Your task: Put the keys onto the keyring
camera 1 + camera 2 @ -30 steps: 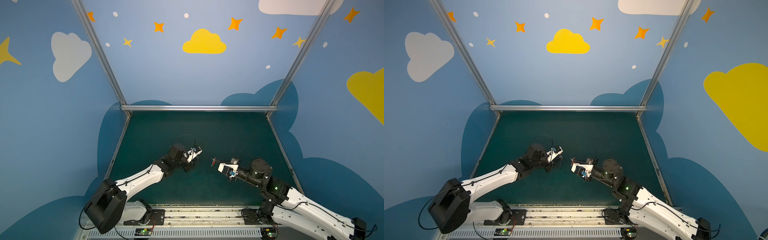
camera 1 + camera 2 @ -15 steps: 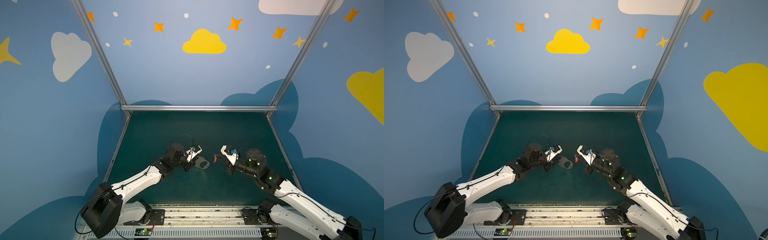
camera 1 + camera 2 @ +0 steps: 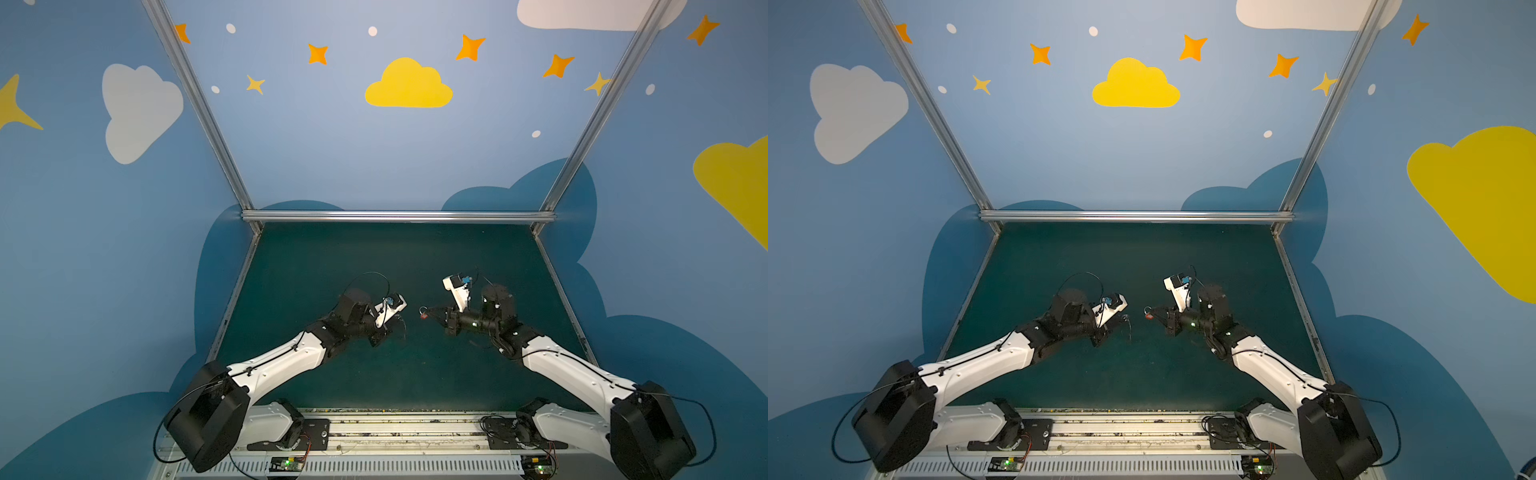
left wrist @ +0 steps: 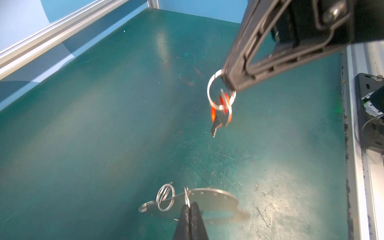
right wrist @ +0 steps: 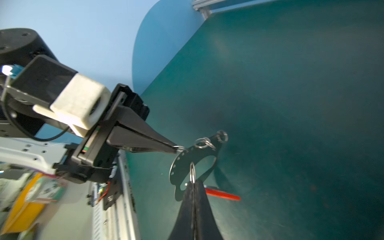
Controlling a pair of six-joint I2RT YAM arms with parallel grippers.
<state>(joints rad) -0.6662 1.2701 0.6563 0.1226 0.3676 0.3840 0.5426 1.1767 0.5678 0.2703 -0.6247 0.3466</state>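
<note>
Silver-and-red keys point(image 4: 223, 114), strung on a wire loop point(image 4: 208, 91). Hang in mid-air over green mat point(image 4: 104, 124), near but apart from keyring point(image 4: 187, 196). Loop pinched between pressed-together fingers of right gripper point(image 5: 194, 188); keyring pinched the same way by left gripper point(image 4: 189, 207), with grey holed plate point(image 4: 214, 198) hanging from it and two spare rings point(image 4: 158, 198) on that plate. Risks ahead — swing or twist of keys on approach, hence a missed gap in the ring; pivot of plate about its single pinch; slip of thin wire from fingertips. Gap in keyring too blurred to locate. No containers in view.
</note>
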